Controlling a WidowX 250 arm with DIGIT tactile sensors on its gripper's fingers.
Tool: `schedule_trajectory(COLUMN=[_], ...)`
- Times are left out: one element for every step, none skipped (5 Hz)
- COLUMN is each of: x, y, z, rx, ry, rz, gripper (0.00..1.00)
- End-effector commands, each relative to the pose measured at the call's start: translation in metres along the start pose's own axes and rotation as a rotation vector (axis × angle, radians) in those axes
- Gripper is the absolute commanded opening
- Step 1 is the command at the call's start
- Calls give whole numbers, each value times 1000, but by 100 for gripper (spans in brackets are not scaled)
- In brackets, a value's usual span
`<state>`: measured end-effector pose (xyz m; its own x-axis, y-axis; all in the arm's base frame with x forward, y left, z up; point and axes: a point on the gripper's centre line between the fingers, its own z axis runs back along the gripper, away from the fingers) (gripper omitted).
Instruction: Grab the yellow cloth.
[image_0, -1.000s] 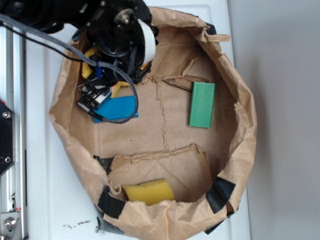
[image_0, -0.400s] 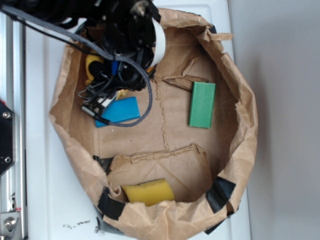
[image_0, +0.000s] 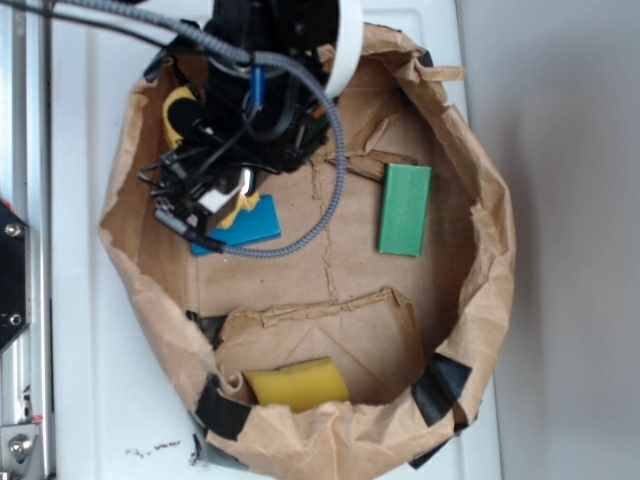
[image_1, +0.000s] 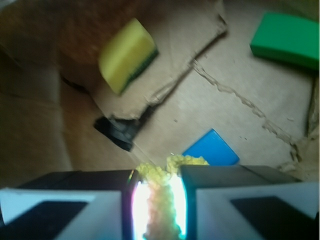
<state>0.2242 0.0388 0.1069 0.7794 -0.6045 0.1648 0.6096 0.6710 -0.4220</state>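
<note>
Yellow cloth (image_1: 159, 205) pinched between the two fingers (image_1: 75, 205) of the gripper (image_1: 158, 210), bunched into a narrow vertical wad with nubby tufts sticking out past the fingertips — clenched on the fabric, only a thin gap left, filled by cloth. Raised clear of the cardboard floor in the wrist view, blue block (image_1: 211, 150) lying flat below and just beyond it; looks like a lift already underway, judging by the gap to the floor. In the exterior view only a sliver of yellow (image_0: 237, 212) peeks out under the gripper body (image_0: 215, 195), right beside the blue block (image_0: 245, 225), so the cloth sits at the top-left of the paper bag (image_0: 490, 250), mostly hidden by arm and cable (image_0: 325, 190). Pinch taken at the middle of the wad, probably so folds hang both sides and don't slip. Farther from the blue block: green block (image_0: 404, 208) flat toward the opposite wall, well apart; yellow sponge (image_0: 297, 384) at the far rim, lying on a torn cardboard flap (image_0: 320, 330), untouched — correct, not the target. Grab looks essentially done; remaining risk is fabric sliding out if the grip is shallow.
</note>
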Motion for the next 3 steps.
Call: schedule_trajectory(x=[14, 18, 22], y=[-8, -7, -5], z=[47, 46, 45], rx=[45, 113, 236], ry=[-193, -345, -446], rz=[63, 258, 412], gripper=[0, 0, 0])
